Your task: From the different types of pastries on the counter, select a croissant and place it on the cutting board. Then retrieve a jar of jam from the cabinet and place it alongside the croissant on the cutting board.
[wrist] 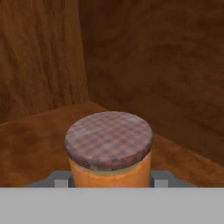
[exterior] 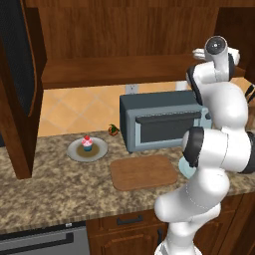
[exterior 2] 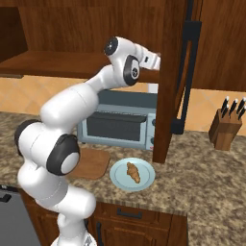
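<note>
The white arm rears up tall from the base, elbow bent, forearm reaching high and level into the cabinet (exterior: 119, 45), the hand tucked in behind the open door on the right. In the hand view, the jar of jam (wrist: 109, 151) sits right up close between the tool (wrist: 109, 178) tips: orange body, checked reddish lid, standing upright on the wooden shelf in the cabinet's corner. A grey fingertip (wrist: 62, 178) shows at each flank of the jar, hard against its sides; whether they are actually pressing on it cannot be told.

Down on the speckled surface (exterior: 55, 184), the cutting board (exterior: 143, 172) lies bare in front of the toaster oven (exterior: 164, 119). The croissant (exterior 2: 133, 172) rests on a pale blue plate (exterior 2: 144, 182) just right of the board. Off to the left, the cupcake (exterior: 87, 143) stands on its own grey plate (exterior: 74, 152). A knife block (exterior 2: 226, 126) stands far right.
</note>
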